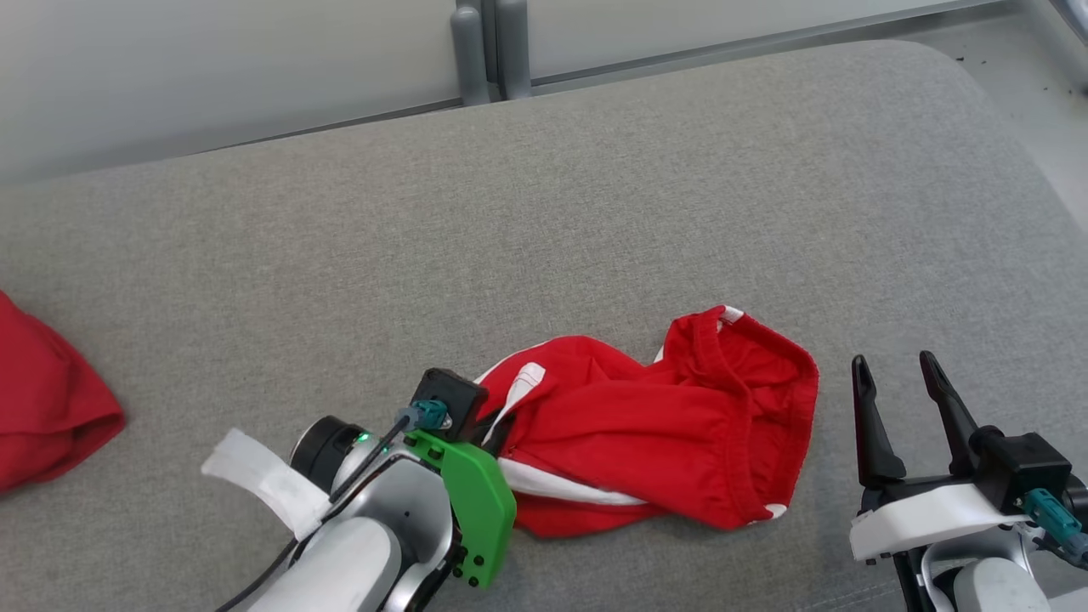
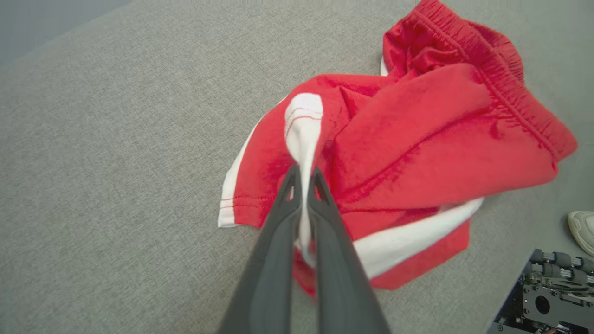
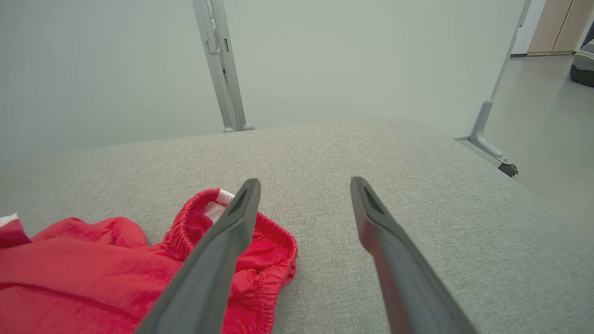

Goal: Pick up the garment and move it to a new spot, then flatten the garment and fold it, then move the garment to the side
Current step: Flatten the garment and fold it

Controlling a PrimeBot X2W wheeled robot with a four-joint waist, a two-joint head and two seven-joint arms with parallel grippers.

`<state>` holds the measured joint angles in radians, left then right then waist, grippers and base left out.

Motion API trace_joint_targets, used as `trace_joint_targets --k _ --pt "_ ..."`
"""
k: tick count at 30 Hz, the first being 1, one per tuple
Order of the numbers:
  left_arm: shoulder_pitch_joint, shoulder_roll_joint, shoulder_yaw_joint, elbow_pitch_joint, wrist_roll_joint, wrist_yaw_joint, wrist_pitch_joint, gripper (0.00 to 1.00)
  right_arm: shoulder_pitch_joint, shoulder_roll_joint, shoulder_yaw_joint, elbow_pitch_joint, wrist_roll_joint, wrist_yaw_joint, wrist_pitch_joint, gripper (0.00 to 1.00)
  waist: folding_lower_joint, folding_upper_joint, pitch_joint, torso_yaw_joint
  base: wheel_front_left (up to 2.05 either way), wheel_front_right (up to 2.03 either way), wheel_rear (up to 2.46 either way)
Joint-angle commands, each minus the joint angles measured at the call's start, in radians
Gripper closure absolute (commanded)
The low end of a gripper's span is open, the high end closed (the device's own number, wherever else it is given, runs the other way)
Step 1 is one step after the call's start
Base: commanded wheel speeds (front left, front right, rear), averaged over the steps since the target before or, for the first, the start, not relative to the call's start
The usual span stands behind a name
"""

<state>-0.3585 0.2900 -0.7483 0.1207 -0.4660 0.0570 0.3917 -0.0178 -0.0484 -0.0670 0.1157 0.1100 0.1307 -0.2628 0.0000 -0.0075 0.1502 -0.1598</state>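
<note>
Grey cushion (image 1: 595, 212) carries crumpled red shorts (image 1: 680, 425) near its front. Left gripper (image 2: 304, 174) is clamped on their white stripe; right gripper (image 1: 892, 361) gapes empty just beside. Pickup underway; next, likely a lift.

A grey fabric pad (image 1: 595, 212) spreads wide, its far right corner rounded. At its left edge lies a bunched red cloth (image 1: 42, 408). Behind its far edge two grey posts (image 1: 489, 51) stand against a pale wall (image 1: 212, 68). Off its right side, on the floor (image 3: 547, 116), a slanted metal leg (image 3: 486, 113) ends in a caster (image 3: 508, 169). A pale shoe (image 2: 582, 229) shows just past the pad's edge.
</note>
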Motion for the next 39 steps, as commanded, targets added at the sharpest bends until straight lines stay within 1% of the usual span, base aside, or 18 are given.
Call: trace_joint_targets --k 1,3,6,7,9,12,15,19,21,26,30,31,37,39 --pt "-0.013 -0.003 0.009 -0.017 -0.025 -0.009 0.008 1.0 -0.006 -0.003 -0.001 -0.001 0.008 0.0 -0.003 0.0 0.0 0.0075 0.011 -0.016 0.0 0.0 0.0" --pt "-0.045 -0.01 0.03 -0.047 -0.047 -0.016 0.015 1.0 -0.005 -0.003 -0.005 -0.001 0.014 0.0 -0.003 0.0 0.0 0.0075 0.018 -0.025 0.0 0.0 0.0" --pt "-0.145 -0.019 0.051 -0.097 -0.033 -0.027 0.027 1.0 -0.006 -0.003 -0.018 0.002 0.023 0.0 -0.003 0.0 0.0 0.0075 0.025 -0.033 0.0 0.0 0.0" --pt "-0.182 -0.027 0.056 -0.107 -0.026 -0.031 0.028 1.0 -0.008 -0.003 -0.021 0.003 0.027 0.0 -0.003 0.0 0.0 0.0075 0.027 -0.036 0.0 0.0 0.0" --pt "-0.255 -0.068 0.074 -0.116 -0.041 -0.03 0.035 1.0 -0.016 -0.003 -0.018 0.007 0.035 0.0 -0.003 0.0 0.0 0.0075 0.029 -0.044 0.0 0.0 0.0" --pt "-0.384 -0.115 0.102 -0.102 -0.037 -0.029 0.033 1.0 -0.032 -0.003 -0.004 0.012 0.051 0.0 -0.003 0.0 0.0 0.0075 0.032 -0.068 0.0 0.0 0.0" --pt "-0.476 -0.163 0.124 -0.07 -0.05 -0.025 0.028 1.0 -0.044 -0.004 0.009 0.018 0.074 0.0 -0.003 0.0 0.0 0.0075 0.031 -0.098 0.0 0.0 0.0" --pt "-0.583 -0.175 0.156 -0.03 -0.051 -0.03 0.029 1.0 -0.041 -0.003 0.023 0.023 0.095 0.0 -0.003 0.0 0.0 0.0075 0.024 -0.128 0.0 0.0 0.0" --pt "-0.62 -0.156 0.178 -0.018 -0.056 -0.033 0.037 1.0 -0.033 -0.004 0.021 0.024 0.099 0.0 -0.003 0.0 0.0 0.0075 0.019 -0.139 0.0 0.0 0.0" --pt "-0.643 -0.056 0.241 -0.016 -0.072 -0.048 0.069 1.0 -0.002 -0.003 -0.004 0.021 0.1 0.0 -0.003 0.0 0.0 0.0075 -0.001 -0.139 0.0 0.0 0.0" --pt "-0.604 0.033 0.3 -0.041 -0.102 -0.053 0.097 1.0 0.022 -0.003 -0.026 0.028 0.081 0.0 -0.003 0.0 0.0 0.0075 -0.021 -0.1 0.0 0.0 0.0" --pt "-0.604 0.033 0.3 -0.041 -0.102 -0.053 0.097 1.0 0.022 -0.003 -0.026 0.028 0.081 0.0 -0.003 0.0 0.0 0.0075 -0.021 -0.1 0.0 0.0 0.0" --pt "-0.553 0.151 0.387 -0.105 -0.163 -0.056 0.153 1.0 0.021 -0.003 -0.043 0.017 0.044 0.0 -0.003 0.0 0.0 0.0075 -0.036 -0.024 0.0 0.0 0.0" --pt "-0.54 0.176 0.403 -0.123 -0.18 -0.061 0.166 1.0 0.008 -0.003 -0.04 0.013 0.033 0.0 -0.003 0.0 0.0 0.0075 -0.035 -0.004 0.0 0.0 0.0"
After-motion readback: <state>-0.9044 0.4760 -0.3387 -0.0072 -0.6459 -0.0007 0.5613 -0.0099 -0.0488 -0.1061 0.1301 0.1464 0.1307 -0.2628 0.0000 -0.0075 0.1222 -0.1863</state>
